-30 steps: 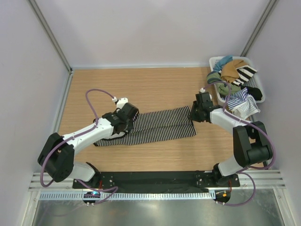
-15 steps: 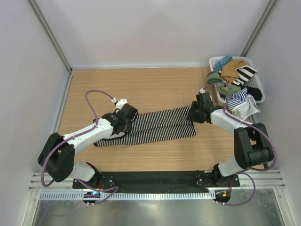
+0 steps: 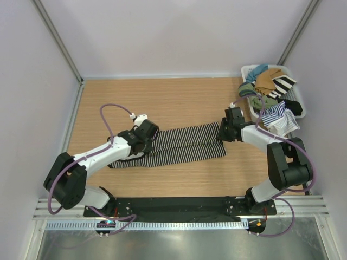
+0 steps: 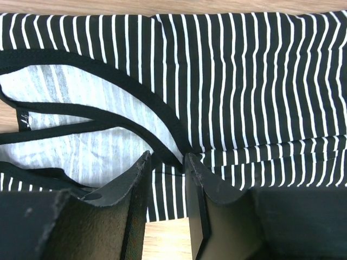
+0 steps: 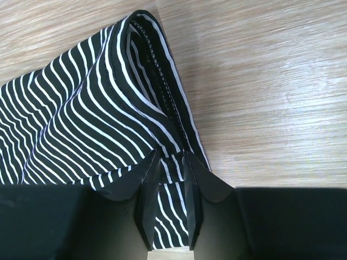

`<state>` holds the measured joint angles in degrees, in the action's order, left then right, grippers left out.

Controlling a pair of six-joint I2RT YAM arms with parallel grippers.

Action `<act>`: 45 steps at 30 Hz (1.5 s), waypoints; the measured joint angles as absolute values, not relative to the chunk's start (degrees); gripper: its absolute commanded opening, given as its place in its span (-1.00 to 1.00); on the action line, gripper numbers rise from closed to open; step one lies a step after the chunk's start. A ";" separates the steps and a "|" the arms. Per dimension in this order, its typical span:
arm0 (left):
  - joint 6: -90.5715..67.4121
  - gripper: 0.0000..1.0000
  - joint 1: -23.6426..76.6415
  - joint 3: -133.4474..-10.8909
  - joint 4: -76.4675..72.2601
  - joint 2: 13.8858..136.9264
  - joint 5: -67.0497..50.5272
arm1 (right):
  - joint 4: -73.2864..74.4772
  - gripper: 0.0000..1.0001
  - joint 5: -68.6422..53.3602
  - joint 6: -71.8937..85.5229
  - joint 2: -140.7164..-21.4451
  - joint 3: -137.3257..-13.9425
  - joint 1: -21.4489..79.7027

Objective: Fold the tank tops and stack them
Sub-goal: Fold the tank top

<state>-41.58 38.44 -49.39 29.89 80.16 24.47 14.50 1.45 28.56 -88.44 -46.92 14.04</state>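
Note:
The black-and-white fine-striped tank top (image 3: pixel 184 143) lies folded lengthwise in a long strip across the middle of the table. At the strip's left, strap end, my left gripper (image 3: pixel 145 135) (image 4: pixel 167 160) has its jaws close together over the lower edge beside the black-trimmed armhole (image 4: pixel 135 95), with striped cloth between them. My right gripper (image 3: pixel 223 131) (image 5: pixel 171 157) is slightly open at the folded hem corner of the tank top (image 5: pixel 81 108) at the strip's right end. The blue-and-white tank top (image 3: pixel 276 116) hangs over the basket's near rim.
A white basket (image 3: pixel 246 70) at the back right holds tan, green, teal and black clothes and a bold wide-striped cloth (image 3: pixel 283 84). Bare wooden table (image 3: pixel 162 97) lies behind and in front of the strip. Grey walls close in left, right and behind.
Both arms stay at the strip's two ends. The right gripper has shifted very slightly at the hem corner; the cloth lies as before.

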 measured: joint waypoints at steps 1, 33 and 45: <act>-41.58 -0.35 38.44 -49.32 29.85 80.25 24.43 | 14.48 -0.42 1.34 28.56 -88.49 -46.92 14.02; -41.34 -0.40 38.41 -48.77 29.06 81.38 24.16 | 12.36 -0.11 0.71 28.16 -87.53 -43.83 14.04; -41.23 -0.42 38.41 -48.84 29.02 82.06 24.16 | 11.05 -0.06 2.52 26.87 -89.17 -45.10 14.44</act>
